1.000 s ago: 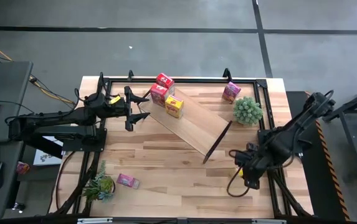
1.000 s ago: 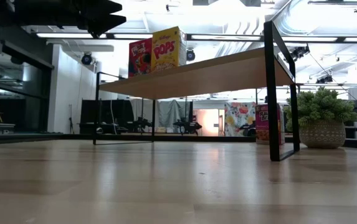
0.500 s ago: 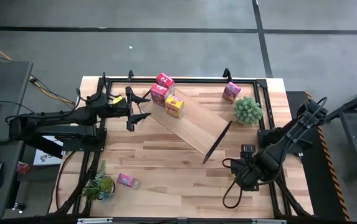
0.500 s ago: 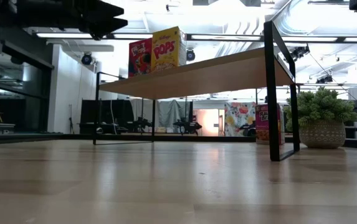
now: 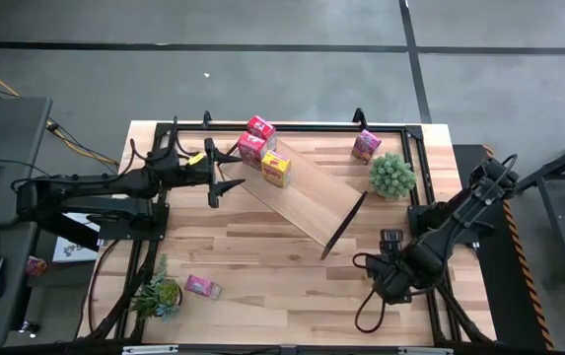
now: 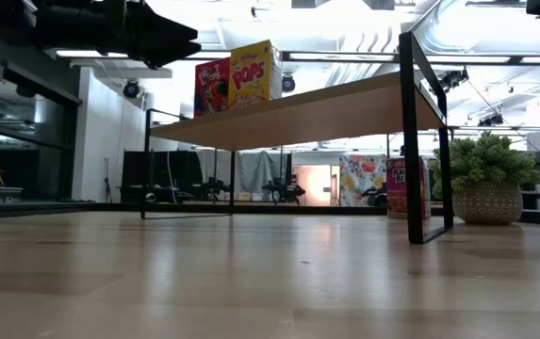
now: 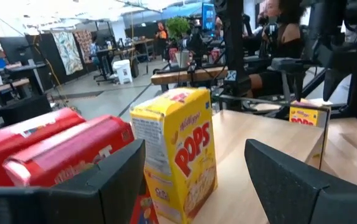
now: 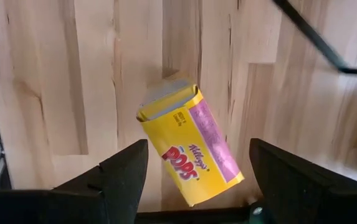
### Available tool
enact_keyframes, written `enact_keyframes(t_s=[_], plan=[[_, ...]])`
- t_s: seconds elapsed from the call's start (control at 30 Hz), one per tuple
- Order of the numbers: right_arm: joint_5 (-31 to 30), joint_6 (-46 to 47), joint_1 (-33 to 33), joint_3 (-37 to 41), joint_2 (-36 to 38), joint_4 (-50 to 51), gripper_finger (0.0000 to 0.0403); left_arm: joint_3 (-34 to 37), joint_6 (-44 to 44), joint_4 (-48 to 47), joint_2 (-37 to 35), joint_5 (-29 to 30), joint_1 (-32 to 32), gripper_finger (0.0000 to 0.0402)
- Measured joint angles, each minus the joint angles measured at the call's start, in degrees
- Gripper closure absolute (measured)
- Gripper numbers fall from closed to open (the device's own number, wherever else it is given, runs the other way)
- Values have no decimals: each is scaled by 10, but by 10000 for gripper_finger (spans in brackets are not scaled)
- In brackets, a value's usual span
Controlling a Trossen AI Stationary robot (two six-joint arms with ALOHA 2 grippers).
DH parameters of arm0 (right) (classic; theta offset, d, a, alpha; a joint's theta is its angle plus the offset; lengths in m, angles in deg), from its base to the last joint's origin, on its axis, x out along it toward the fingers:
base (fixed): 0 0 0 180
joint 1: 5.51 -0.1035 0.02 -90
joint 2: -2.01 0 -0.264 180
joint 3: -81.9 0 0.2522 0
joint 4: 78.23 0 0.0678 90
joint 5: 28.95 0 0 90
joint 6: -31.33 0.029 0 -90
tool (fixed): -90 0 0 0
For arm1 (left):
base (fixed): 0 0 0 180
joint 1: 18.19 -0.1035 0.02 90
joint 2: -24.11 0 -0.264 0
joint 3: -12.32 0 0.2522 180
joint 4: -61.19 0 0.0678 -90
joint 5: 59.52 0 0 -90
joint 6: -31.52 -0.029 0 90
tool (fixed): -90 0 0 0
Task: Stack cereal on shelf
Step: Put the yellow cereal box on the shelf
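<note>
The shelf (image 5: 302, 192) stands slantwise on the table, its black end frames (image 6: 411, 141) on the tabletop. A red cereal box (image 5: 251, 148) and a yellow one (image 5: 276, 169) stand upright on its far left end; both also show in the low view (image 6: 253, 72). A second red box (image 5: 260, 126) is also on that end. My left gripper (image 5: 228, 171) is open and level beside the shelf's left end, facing the yellow box (image 7: 175, 149). My right gripper (image 5: 388, 281) is open and points down. Its fingers (image 8: 122, 180) stand either side of another yellow box (image 8: 187, 152), which stands upright on the table.
A pink box (image 5: 366, 145) and a potted plant (image 5: 391, 175) stand at the far right, beside the shelf's right frame. Another pink box (image 5: 201, 286) lies by a second plant (image 5: 159, 294) at the near left. Black rails (image 5: 282, 126) border the table.
My left gripper has gone a little toward the table's right edge, closer to the shelf's left end and the boxes on it. My right gripper has turned, nearly in place. The boxes and the shelf have kept still.
</note>
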Motion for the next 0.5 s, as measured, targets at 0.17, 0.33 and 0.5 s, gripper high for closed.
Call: enact_keyframes(t_s=[0.17,0.33,0.5], plan=[[-5,-13,0,0,-2,-1,130,0,3,1,-2,-1,0,135],[4,-21,0,0,-15,-2,130,0,6,0,-19,-17,4,135],[21,-28,0,0,-33,-3,130,0,6,2,-48,-88,16,135]])
